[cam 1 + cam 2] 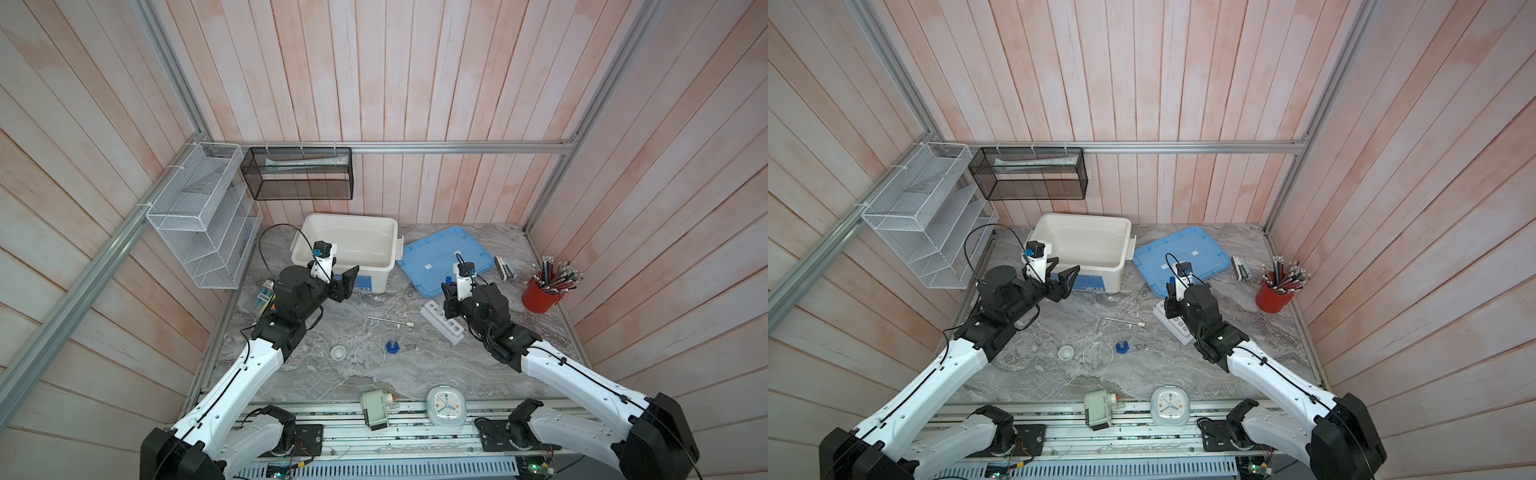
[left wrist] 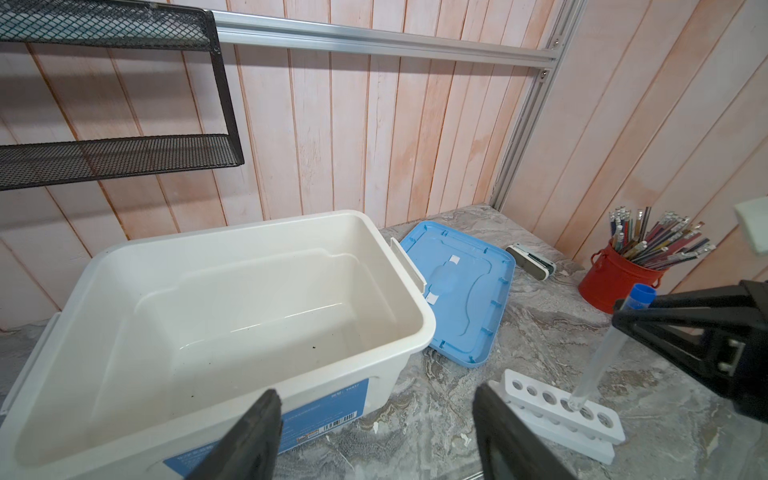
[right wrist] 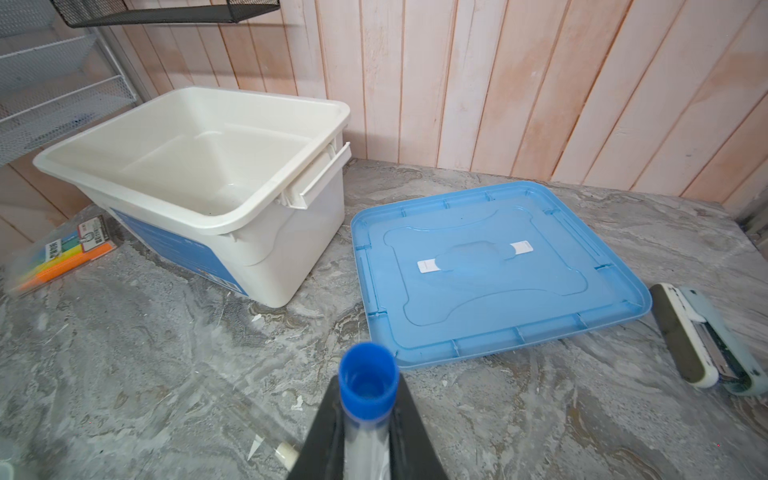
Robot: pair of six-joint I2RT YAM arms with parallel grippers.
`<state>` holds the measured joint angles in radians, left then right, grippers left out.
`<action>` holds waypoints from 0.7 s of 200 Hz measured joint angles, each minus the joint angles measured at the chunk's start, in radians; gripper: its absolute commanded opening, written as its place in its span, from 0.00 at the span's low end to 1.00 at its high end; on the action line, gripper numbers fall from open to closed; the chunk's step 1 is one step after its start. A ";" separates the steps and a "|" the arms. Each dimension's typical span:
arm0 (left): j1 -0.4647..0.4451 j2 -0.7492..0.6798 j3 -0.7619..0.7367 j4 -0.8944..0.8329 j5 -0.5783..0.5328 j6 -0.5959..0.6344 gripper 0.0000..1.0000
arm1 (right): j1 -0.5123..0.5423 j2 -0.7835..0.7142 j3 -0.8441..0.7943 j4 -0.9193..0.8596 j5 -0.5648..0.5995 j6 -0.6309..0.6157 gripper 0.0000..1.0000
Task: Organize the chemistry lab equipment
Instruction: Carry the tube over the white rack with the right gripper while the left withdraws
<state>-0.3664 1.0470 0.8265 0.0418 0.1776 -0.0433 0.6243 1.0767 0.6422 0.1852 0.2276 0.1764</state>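
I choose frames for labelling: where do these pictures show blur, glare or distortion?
In both top views the wide lens fans the wall planks outward and the clear round dish nearly vanishes on the marbled table; in the left wrist view the left gripper is soft and the white bin floor shows mild glare; in the right wrist view the coloured packet is blurred.

No text is legible. The blue label on the white bin carries a barcode and small print, too blurred to read. The coloured-tab packet bears unreadable print. The clock dial markings are too small to read.
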 measured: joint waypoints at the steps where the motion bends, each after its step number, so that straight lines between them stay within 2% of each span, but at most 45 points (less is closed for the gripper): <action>1: 0.000 0.000 0.000 0.000 0.000 0.000 0.74 | -0.002 0.000 -0.003 0.003 0.000 0.001 0.06; 140: 0.008 -0.002 -0.010 0.021 0.004 -0.003 0.74 | -0.047 0.008 -0.089 0.129 0.000 0.007 0.06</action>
<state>-0.3580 1.0451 0.8165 0.0631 0.1814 -0.0463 0.5770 1.0843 0.5533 0.3138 0.2272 0.1837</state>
